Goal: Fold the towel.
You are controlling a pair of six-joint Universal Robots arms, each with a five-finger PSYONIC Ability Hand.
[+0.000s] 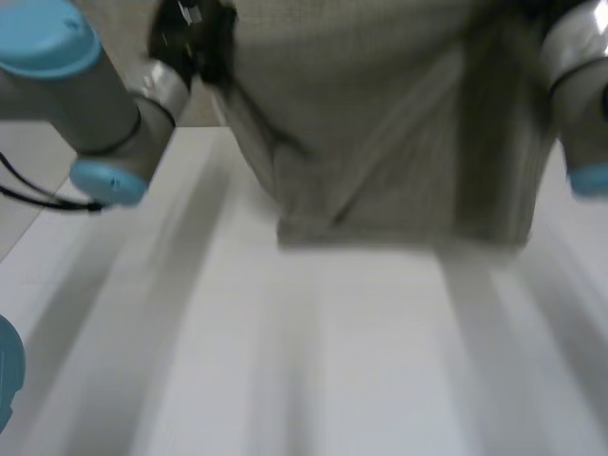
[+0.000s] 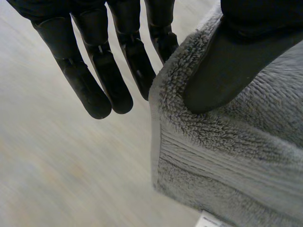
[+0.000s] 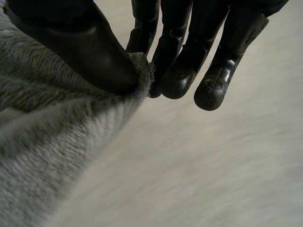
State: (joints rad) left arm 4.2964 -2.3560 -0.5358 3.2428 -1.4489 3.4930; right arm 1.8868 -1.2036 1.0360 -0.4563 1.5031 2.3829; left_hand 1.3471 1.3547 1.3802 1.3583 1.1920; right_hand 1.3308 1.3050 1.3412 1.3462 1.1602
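The grey terry towel (image 1: 399, 123) hangs as a curtain between the two hands, gripped along its upper edge, with the white table (image 1: 313, 361) spread below its lower hem. Whether that hem touches the table cannot be told.

At the towel's upper corner on the left arm's side, the left hand (image 2: 227, 71) presses its thumb into the pile near the woven band. Its fingers (image 2: 94, 90) are straight and close together, and the one nearest the towel slips behind the side hem, so the cloth looks pinched against the thumb. A small white label (image 2: 208, 221) shows lower down that hem. At the towel's opposite upper corner, the right hand (image 3: 94, 52) nips the very edge between thumb and fingertips (image 3: 177, 82) — a thin bite with little cloth in it.

This is soft, thick, limp cloth, light enough for a pinch but with no stiffness. It drapes and creases diagonally below the grips, and the loops should give good friction. The hemmed corners are the best places to hold it. The right-hand nip looks the likelier to slip under a tug.

Below and in front of the towel the table is bare — there is ample room to lay it down and fold it.
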